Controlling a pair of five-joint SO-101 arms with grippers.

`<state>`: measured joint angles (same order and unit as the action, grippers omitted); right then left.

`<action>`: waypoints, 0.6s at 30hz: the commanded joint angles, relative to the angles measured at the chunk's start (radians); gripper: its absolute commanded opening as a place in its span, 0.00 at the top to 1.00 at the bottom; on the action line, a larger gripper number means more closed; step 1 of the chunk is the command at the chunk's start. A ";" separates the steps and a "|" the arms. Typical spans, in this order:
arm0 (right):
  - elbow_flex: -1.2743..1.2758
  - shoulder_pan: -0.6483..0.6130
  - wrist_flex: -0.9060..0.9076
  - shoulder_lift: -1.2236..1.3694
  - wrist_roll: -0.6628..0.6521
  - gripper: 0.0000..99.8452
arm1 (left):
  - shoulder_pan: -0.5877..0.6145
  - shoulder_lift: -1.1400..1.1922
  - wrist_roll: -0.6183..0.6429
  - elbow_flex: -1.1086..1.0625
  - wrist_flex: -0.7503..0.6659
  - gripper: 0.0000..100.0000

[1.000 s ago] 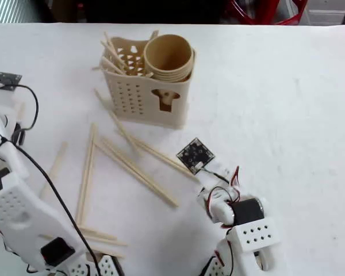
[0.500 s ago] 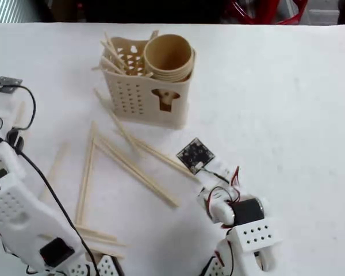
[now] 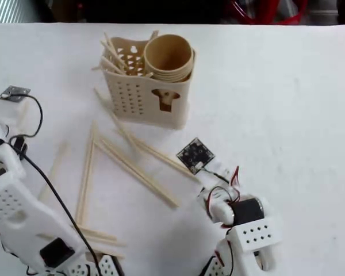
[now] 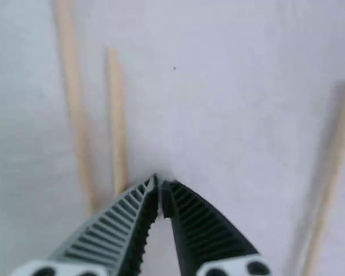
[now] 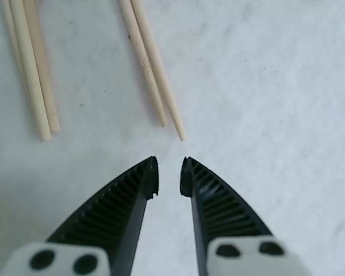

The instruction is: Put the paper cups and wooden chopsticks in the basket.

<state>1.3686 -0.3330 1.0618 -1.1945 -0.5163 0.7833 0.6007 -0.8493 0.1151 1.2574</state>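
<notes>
The perforated cream basket (image 3: 139, 98) stands at the back of the table with stacked paper cups (image 3: 168, 56) and several wooden chopsticks (image 3: 116, 58) in it. More chopsticks (image 3: 135, 168) lie loose on the white table in front of it. My left gripper (image 4: 159, 185) is shut with nothing in it, its tip down at the table beside two chopsticks (image 4: 116, 115); a third (image 4: 329, 172) lies off to one side. My right gripper (image 5: 169, 172) is open by a narrow gap, just short of the ends of a chopstick pair (image 5: 151, 69).
The left arm (image 3: 14, 195) with its black cable covers the table's left front. The right arm (image 3: 236, 213) sits at the front centre. Another chopstick pair (image 5: 30, 75) lies beside the right gripper's pair. A few chopsticks (image 3: 98, 236) lie near the front edge.
The left arm's wrist has shifted slightly toward the table's front and right. The right arm, basket and chopsticks have not moved.
</notes>
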 commanded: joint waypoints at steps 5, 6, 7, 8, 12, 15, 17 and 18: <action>-0.005 0.004 -0.019 -0.012 0.002 0.92 | -0.001 -0.142 -0.008 -0.002 -0.026 0.92; -0.005 0.004 -0.019 -0.012 0.002 0.92 | -0.001 -0.185 -0.008 -0.002 -0.025 0.92; -0.005 0.004 -0.019 -0.012 0.002 0.92 | -0.001 -0.228 -0.008 -0.005 -0.025 0.92; -0.005 0.004 -0.019 -0.012 0.002 0.92 | 0.002 -0.269 -0.008 -0.009 -0.025 0.92; -0.005 0.004 -0.019 -0.012 0.002 0.92 | 0.005 -0.354 -0.015 -0.031 -0.026 0.83; -0.005 0.004 -0.019 -0.012 0.002 0.92 | 0.005 -0.325 -0.046 -0.049 -0.044 0.81; -0.005 0.004 -0.019 -0.012 0.002 0.92 | 0.007 -0.269 -0.063 -0.058 -0.071 0.81; -0.005 0.004 -0.019 -0.012 0.002 0.92 | 0.007 -0.237 -0.066 -0.058 -0.091 0.80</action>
<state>1.3686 -0.3330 1.0618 -1.1945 -0.5163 0.7864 0.3368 -0.8968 0.0522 1.2129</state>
